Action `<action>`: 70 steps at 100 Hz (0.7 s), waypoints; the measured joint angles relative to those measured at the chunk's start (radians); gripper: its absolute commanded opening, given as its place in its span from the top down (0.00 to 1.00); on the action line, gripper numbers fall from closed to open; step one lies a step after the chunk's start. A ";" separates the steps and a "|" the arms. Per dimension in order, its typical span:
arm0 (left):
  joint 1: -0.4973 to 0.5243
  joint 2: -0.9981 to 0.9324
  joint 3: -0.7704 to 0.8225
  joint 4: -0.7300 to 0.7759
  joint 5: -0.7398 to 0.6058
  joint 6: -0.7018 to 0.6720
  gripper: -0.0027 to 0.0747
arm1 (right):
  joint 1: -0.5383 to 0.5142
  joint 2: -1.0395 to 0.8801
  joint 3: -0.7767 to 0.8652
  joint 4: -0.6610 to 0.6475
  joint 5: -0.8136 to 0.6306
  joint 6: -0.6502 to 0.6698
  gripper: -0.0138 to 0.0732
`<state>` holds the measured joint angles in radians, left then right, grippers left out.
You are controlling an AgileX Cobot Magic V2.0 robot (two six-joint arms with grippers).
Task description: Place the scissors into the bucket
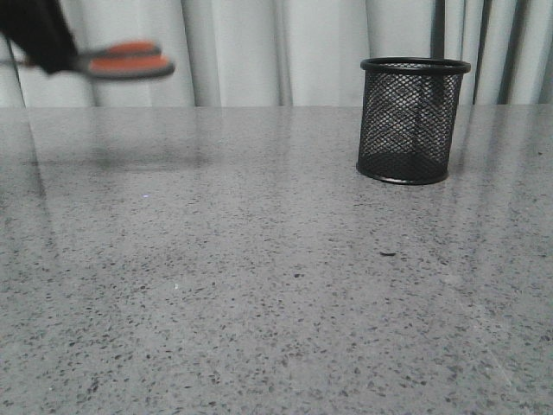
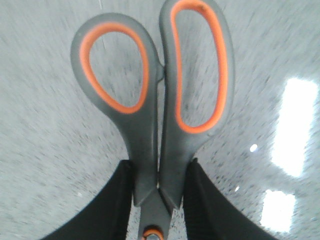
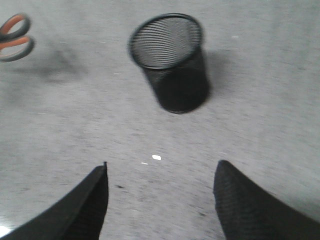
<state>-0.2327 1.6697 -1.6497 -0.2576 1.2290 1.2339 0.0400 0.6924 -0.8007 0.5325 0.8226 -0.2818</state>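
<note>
Holding item one, the scissors (image 1: 130, 60), your left hand (image 1: 39, 39) sits high at the far left of the front view, well above the grey speckled worktop (image 1: 259, 285). The handles point toward the middle of the scene; the blades stick out past the hand toward the left edge. Item two, the bucket (image 1: 413, 121), stands upright on the worktop at right, well apart from the scissors, mouth open and nothing visible inside.

Left wrist view: the scissors (image 2: 160, 100) show both loops, dark grey lined with orange, pressed together. The left hand (image 2: 159, 200) is clamped on the neck just below the loops, near the pivot, one finger (image 2: 115, 205) on each side. That is a sound place to take hold, since the hard plastic is stiff and gives flat faces. Judge the item light but long and rigid, likely to swing about the grip, with smooth metal blades that would slip if pinched there. The blades cannot be seen here.

Right wrist view: the right hand (image 3: 160, 200) hangs over bare worktop with its fingers spread wide and nothing between them. The bucket (image 3: 170, 60) lies ahead of it, upright. The scissors (image 3: 15, 37) appear blurred at the edge, apart from the bucket. Delivery not yet made; expect the blades to go in first.
</note>
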 measured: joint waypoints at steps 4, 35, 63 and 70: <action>-0.025 -0.030 -0.010 0.011 0.006 -0.028 0.99 | 0.000 0.013 -0.007 0.055 0.000 -0.044 0.37; -0.286 -0.194 -0.087 0.116 0.030 -0.228 0.99 | 0.000 0.174 -0.107 0.523 0.048 -0.364 0.37; -0.483 -0.237 -0.140 0.187 0.039 -0.353 0.99 | 0.000 0.319 -0.247 0.754 0.157 -0.481 0.37; -0.520 -0.237 -0.142 0.202 0.039 -0.375 0.99 | 0.000 0.347 -0.278 0.766 0.177 -0.484 0.37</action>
<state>-0.7527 1.4325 -1.7920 -0.0556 1.2680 0.8585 0.0400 1.0397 -1.0787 1.2981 0.9991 -0.7654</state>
